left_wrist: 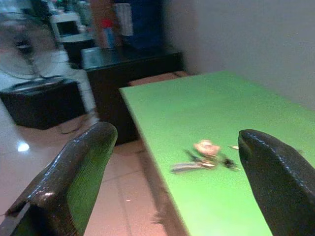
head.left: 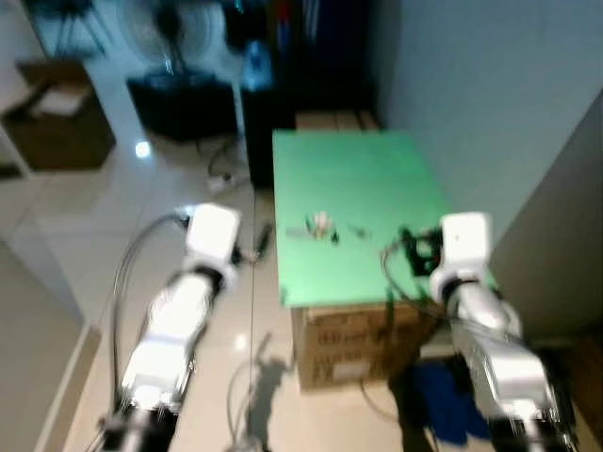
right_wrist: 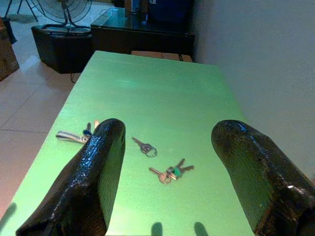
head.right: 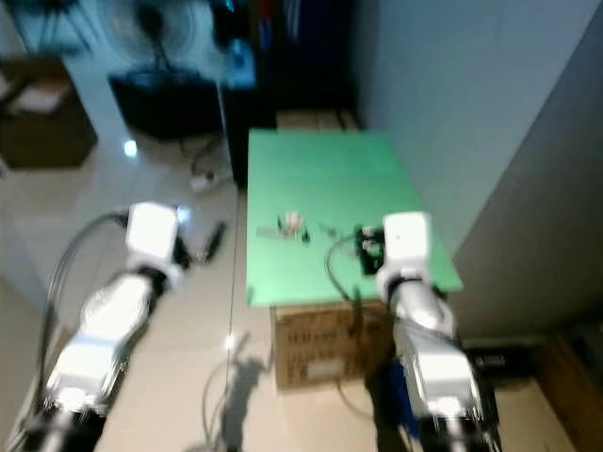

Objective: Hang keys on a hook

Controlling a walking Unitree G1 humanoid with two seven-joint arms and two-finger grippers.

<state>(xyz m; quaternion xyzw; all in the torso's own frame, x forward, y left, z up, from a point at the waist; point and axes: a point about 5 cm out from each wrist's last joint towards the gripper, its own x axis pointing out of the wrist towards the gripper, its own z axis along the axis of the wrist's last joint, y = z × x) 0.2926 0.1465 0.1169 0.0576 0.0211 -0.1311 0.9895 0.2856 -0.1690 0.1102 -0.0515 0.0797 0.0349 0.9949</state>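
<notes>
A green tabletop (head.left: 353, 179) carries three sets of keys. A bunch with a pale strap (head.left: 320, 226) lies near the left edge, and it also shows as the strap bunch (left_wrist: 204, 157) in the left wrist view. A single key on a ring (right_wrist: 145, 146) lies mid-table, with green-tagged keys (right_wrist: 171, 172) closer to me. My right gripper (right_wrist: 172, 125) hovers open over the near right part of the table, just short of the green-tagged keys. To the left of the table, over the floor, my left gripper (left_wrist: 177, 132) is open and points at the strap bunch.
The tabletop rests on a cardboard box (head.left: 358, 344). A grey wall (head.left: 490, 94) runs along the right. A black cabinet (head.left: 184, 104) with a fan (head.left: 165, 28) stands far left, cables (head.left: 221, 179) cross the tiled floor, and a blue object (head.left: 443, 395) lies on the floor near right.
</notes>
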